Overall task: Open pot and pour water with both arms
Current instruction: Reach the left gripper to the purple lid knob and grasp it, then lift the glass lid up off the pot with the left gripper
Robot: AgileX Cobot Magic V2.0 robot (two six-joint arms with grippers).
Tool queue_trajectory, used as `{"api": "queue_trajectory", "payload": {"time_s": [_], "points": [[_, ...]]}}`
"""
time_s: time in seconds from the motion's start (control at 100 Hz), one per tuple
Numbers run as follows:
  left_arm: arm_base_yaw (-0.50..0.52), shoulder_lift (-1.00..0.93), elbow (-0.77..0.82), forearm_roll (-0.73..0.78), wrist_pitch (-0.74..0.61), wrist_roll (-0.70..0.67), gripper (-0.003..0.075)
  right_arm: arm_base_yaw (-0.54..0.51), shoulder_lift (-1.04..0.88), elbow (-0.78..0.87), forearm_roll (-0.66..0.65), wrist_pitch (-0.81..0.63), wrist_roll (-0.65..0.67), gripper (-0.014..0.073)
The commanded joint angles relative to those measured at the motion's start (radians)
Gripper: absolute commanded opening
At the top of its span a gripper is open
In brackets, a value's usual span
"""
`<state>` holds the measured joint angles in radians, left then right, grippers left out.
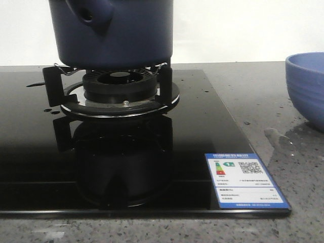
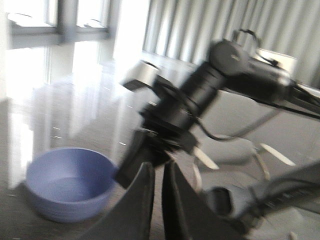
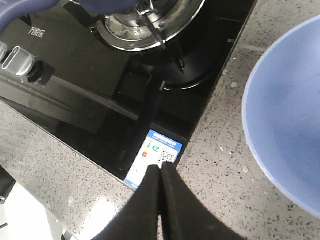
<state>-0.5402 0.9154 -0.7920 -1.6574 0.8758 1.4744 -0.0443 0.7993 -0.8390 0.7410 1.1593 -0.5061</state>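
The dark navy pot point(image 1: 116, 35) stands on the gas burner's supports point(image 1: 119, 88), its stub handle socket point(image 1: 91, 15) pointing toward the camera. The frame cuts off its top. A sliver of the pot point(image 3: 107, 5) shows in the right wrist view. My right gripper point(image 3: 161, 170) is shut and empty, hovering over the counter beside the stove's label point(image 3: 156, 157). In the blurred left wrist view, my left gripper point(image 2: 157, 172) has its fingers nearly together with nothing between them. It faces the right arm point(image 2: 200, 95), away from the pot. Neither gripper appears in the front view.
A light blue ribbed bowl point(image 1: 309, 86) sits on the speckled counter right of the black glass cooktop point(image 1: 202, 116); it is also in both wrist views, bowl point(image 2: 67, 182) and bowl point(image 3: 285, 115). Stove knobs point(image 3: 20, 60) sit on the cooktop, set back from its front edge.
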Motion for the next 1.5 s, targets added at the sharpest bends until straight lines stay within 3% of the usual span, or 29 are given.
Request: {"api": "queue_trajectory", "payload": {"time_s": [0.0, 0.17, 0.24, 0.33, 0.36, 0.43, 0.66, 0.76, 1.0, 1.17, 1.49], "points": [[0.033, -0.003, -0.037, -0.079, -0.001, 0.014, -0.0009, -0.004, -0.004, -0.031, 0.055, -0.051, -0.016, -0.0063], [0.089, -0.006, -0.038, -0.047, -0.066, 0.036, 0.0031, -0.004, -0.004, -0.031, 0.055, -0.089, -0.063, -0.0063], [0.112, -0.004, -0.042, -0.007, -0.084, 0.071, 0.0144, -0.004, -0.004, -0.031, 0.055, -0.103, -0.084, -0.0062], [0.145, -0.004, -0.042, 0.009, -0.119, 0.077, 0.0352, -0.004, -0.004, -0.031, 0.057, -0.118, -0.109, -0.0050], [0.156, -0.004, -0.042, 0.009, -0.126, 0.084, 0.0424, -0.004, -0.004, -0.031, 0.057, -0.125, -0.114, -0.0031], [0.187, -0.004, -0.042, 0.007, -0.129, 0.124, 0.0510, -0.004, -0.007, -0.031, 0.067, -0.148, -0.144, 0.0041], [0.303, 0.054, -0.047, -0.020, -0.111, 0.224, 0.0512, -0.004, -0.034, -0.031, 0.071, -0.240, -0.165, 0.0416], [0.329, 0.116, -0.076, -0.030, -0.034, 0.264, 0.0512, -0.004, -0.034, -0.031, 0.071, -0.242, -0.165, 0.0527], [0.402, 0.297, -0.221, -0.021, 0.130, 0.283, 0.0512, -0.004, -0.034, -0.031, 0.071, -0.248, -0.167, 0.0533], [0.411, 0.388, -0.309, 0.049, 0.116, 0.283, 0.0515, -0.004, -0.034, -0.031, 0.071, -0.248, -0.167, 0.0533], [0.407, 0.474, -0.340, 0.027, 0.075, 0.333, 0.0517, -0.004, -0.034, -0.031, 0.071, -0.248, -0.167, 0.0533]]}}
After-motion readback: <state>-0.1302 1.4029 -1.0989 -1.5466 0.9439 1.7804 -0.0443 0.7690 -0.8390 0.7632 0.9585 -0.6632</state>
